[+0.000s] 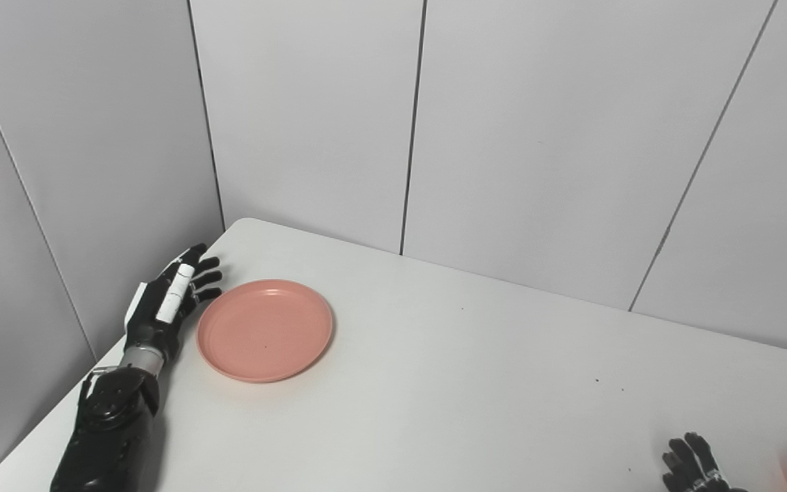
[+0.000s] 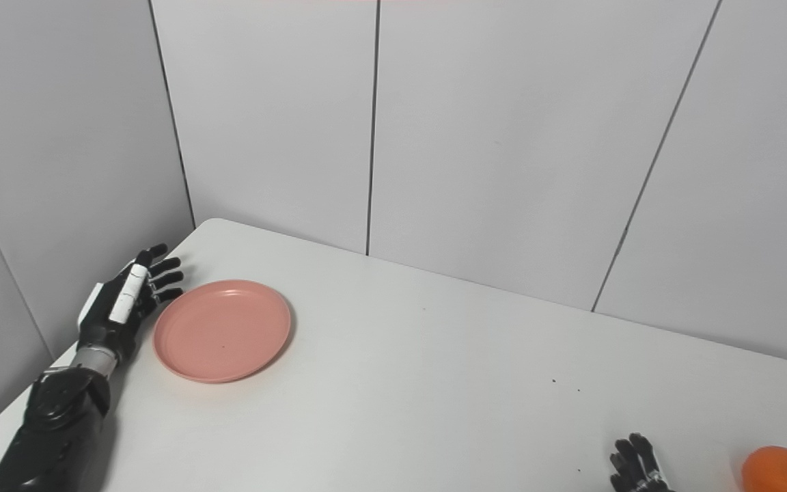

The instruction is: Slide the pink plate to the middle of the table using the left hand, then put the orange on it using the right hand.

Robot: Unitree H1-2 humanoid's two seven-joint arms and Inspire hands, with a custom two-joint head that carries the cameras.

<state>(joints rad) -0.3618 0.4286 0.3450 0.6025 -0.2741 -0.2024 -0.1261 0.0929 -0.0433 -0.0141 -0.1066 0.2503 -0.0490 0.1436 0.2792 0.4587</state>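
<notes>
The pink plate [image 1: 265, 329] lies flat on the white table [image 1: 448, 383] at its left side. My left hand [image 1: 171, 297] is open, fingers spread, just left of the plate's rim, close to it or touching it at the fingertips. The orange [image 2: 781, 471] sits at the table's near right corner, partly cut off by the picture's edge. My right hand [image 2: 634, 468] shows only its fingertips at the bottom edge, fingers apart, left of the orange and apart from it.
Grey panel walls [image 1: 503, 137] close the table in at the back and the left. The table's left edge runs beside my left forearm [image 1: 110, 437]. A few small dark specks mark the tabletop.
</notes>
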